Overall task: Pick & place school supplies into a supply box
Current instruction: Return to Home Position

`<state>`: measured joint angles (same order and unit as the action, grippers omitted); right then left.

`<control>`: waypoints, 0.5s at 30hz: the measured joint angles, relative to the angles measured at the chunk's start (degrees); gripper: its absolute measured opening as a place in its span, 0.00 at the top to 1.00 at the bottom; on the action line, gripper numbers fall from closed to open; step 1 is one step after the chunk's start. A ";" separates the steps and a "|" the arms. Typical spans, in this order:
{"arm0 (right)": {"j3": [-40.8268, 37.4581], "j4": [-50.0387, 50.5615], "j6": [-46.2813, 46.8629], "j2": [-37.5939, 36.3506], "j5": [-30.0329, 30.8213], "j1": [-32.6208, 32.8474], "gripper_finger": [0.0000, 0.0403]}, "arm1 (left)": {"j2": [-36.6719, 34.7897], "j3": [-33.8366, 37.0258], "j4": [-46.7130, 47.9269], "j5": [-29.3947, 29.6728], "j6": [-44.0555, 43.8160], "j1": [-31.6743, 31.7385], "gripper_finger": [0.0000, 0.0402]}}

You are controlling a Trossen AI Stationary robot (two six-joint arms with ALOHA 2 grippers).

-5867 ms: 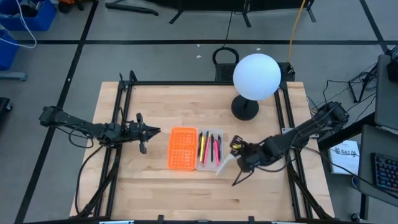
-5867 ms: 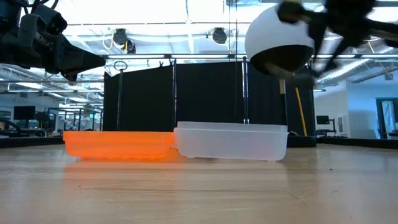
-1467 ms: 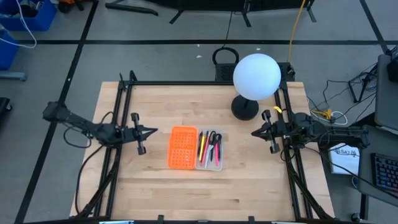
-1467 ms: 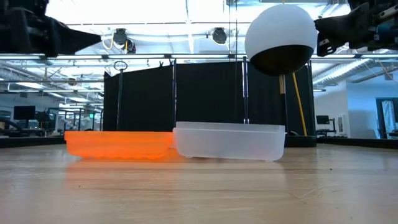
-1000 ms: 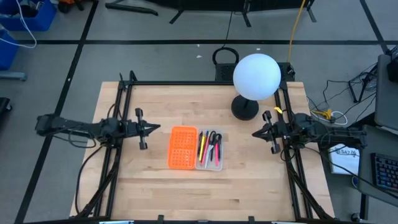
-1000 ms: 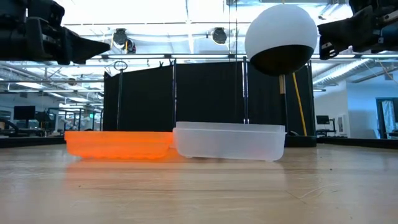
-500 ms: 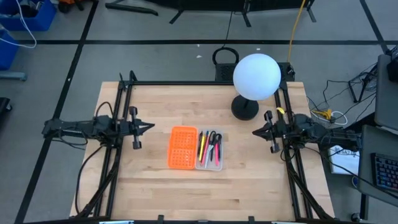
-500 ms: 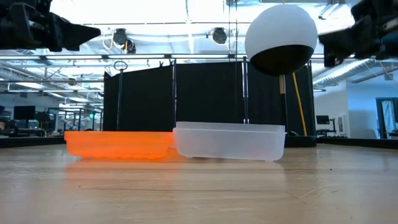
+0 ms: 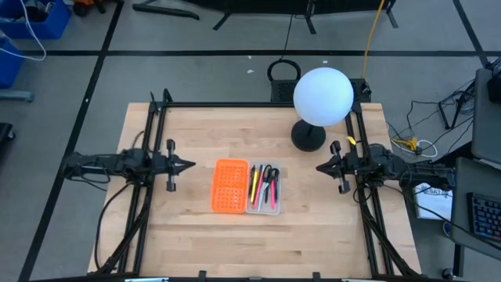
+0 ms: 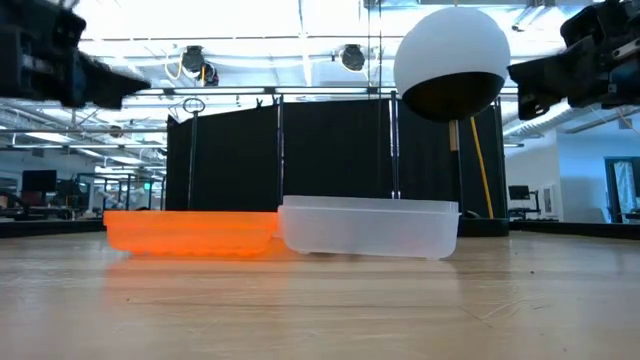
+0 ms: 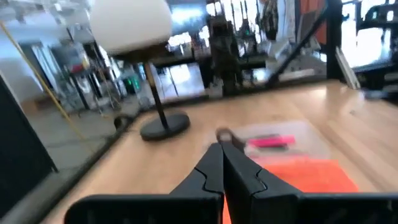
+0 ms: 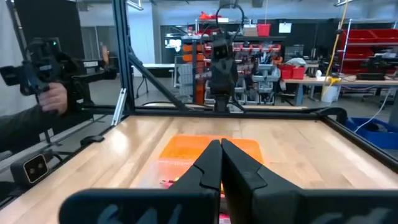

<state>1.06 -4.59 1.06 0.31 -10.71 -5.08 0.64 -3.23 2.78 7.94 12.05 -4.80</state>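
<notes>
Two claws pinched shut and empty, I note: left gripper (image 9: 190, 165) and right gripper (image 9: 319, 168) at opposite table (image 9: 235, 243) sides, apart from the mid-table box (image 10: 370, 230), whose clear half holds pens (image 9: 254, 184) and scissors (image 9: 270, 173).

Even overhead light brightens the table (image 9: 313, 227) in the high view; shadows are soft and short. In the low view, ceiling lights (image 10: 300, 30) glare white along the top and the backlit supply box (image 10: 370, 228) glows. The left wrist view's upper right burns white.

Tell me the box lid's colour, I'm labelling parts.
The lid is orange with a grid of holes; the high view shows it best.
</notes>
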 joint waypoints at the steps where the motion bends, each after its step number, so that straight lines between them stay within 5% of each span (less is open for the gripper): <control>1: 0.00 0.21 0.02 -0.06 0.01 0.00 1.00 | 0.02 1.01 -0.50 -0.25 -0.76 0.00 0.99; 5: -0.07 1.06 0.54 -0.03 0.14 0.00 1.00 | 2.71 2.43 -3.99 -3.99 -2.07 0.15 0.99; 15: -0.17 1.02 0.75 0.53 0.18 0.10 1.00 | 5.08 2.46 -4.09 -3.02 -3.01 0.55 0.99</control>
<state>0.89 -3.57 1.81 0.85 -10.53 -4.98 5.73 -0.78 -1.31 4.93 9.04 -4.25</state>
